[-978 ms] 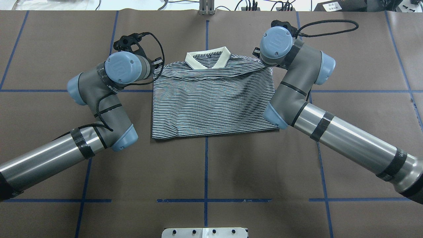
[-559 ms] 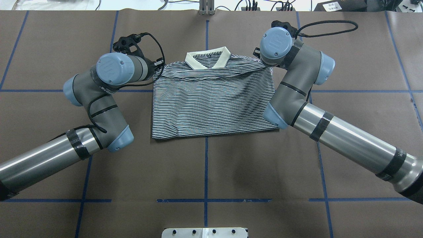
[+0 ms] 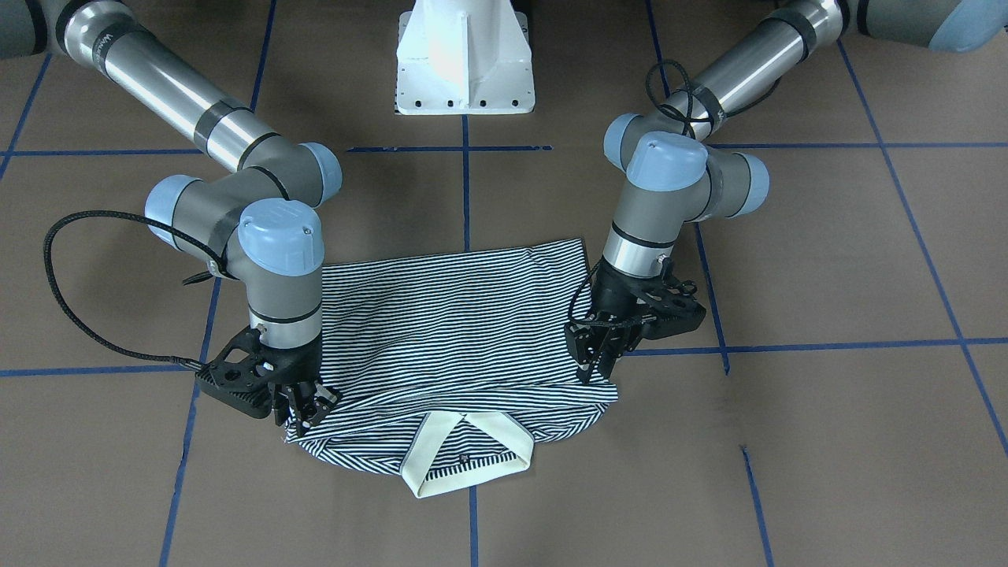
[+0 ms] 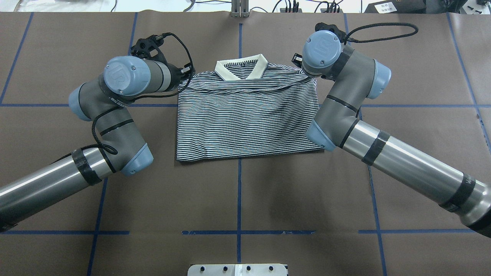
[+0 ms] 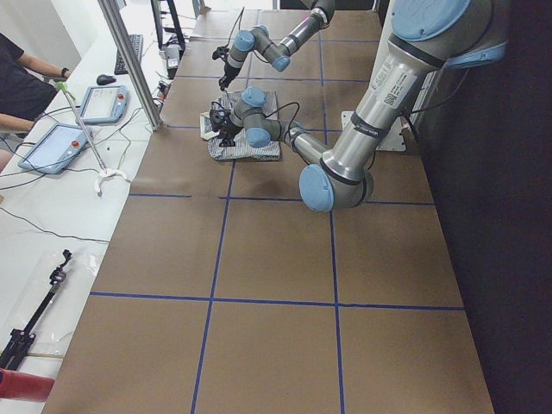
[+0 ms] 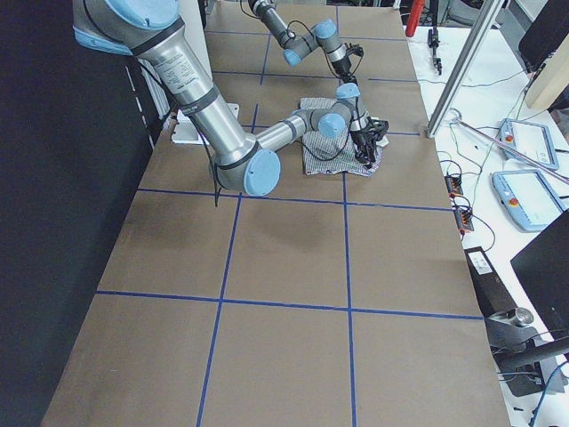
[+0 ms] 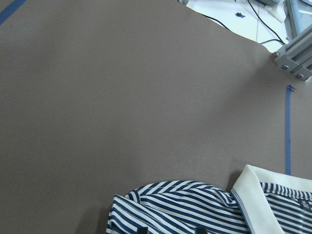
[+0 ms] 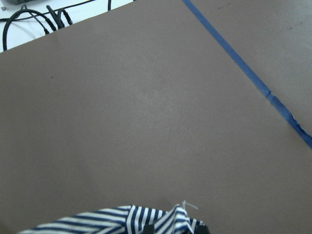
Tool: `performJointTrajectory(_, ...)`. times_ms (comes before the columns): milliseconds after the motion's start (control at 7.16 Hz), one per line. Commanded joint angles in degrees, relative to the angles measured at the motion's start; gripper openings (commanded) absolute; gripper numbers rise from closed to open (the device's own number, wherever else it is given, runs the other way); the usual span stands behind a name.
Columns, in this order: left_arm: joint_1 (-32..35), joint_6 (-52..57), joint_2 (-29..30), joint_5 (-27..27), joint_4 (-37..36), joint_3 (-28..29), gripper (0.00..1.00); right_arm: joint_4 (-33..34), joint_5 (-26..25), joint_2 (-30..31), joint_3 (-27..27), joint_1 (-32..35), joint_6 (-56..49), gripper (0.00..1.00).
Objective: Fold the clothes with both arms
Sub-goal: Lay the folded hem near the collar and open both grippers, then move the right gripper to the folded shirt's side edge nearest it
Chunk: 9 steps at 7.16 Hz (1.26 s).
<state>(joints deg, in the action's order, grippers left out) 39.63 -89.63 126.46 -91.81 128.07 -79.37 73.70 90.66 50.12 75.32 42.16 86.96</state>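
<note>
polo shirt [image 4: 245, 122] with thin navy-and-white stripes lies flat on the brown surface [image 4: 238, 199] as a rough rectangle, midway between the two arms, with its cream collar [image 4: 241, 68] at the edge farthest from the robot. in the front-facing view the shoulder line bulges out a little on either side of the collar, and the hem lies straight on the robot's side. right claw [image 3: 309, 408] stands nearly upright at the shoulder corner on the robot's right, opening around a small peak of striped cloth; the right wrist view shows that peak bunched up between two dark tips at its bottom edge. left claw [image 3: 596, 364] comes down tilted on the opposite shoulder and touches the cloth just inside the shirt's edge; whether it grips the cloth or only rests on it cannot be told, since the left wrist view shows only rumpled stripes and the collar's edge. left arm [image 4: 115, 111] and right arm [image 4: 345, 107] bend in from either side, elbows beside the shirt's side edges. blue tape lines [image 4: 239, 191] cross the surface in a grid, one running under the shirt's middle. white pedestal [image 3: 465, 55] sits at the robot's side of the surface. a person [image 5: 21, 82] sits past the far side, near two tablets [image 5: 102, 102].
</note>
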Motion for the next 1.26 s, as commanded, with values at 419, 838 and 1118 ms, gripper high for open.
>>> performJointTrajectory(419, -0.35, -2.40, -2.54, -0.03, 0.07, -4.74, 0.43, 0.30, 1.53, 20.80, 26.10, -10.24, 9.09, 0.54)
performJointTrajectory(838, -0.43, -2.48, -2.54, -0.03, 0.07, -4.83, 0.43, -0.40, 1.53, 22.39, 25.76, -11.92, 10.07, 0.54)
performJointTrajectory(1118, -0.43, -2.48, -2.54, 0.06, 0.07, -4.83, 0.43, -0.40, 1.53, 22.48, 25.85, -12.36, 10.77, 0.53)
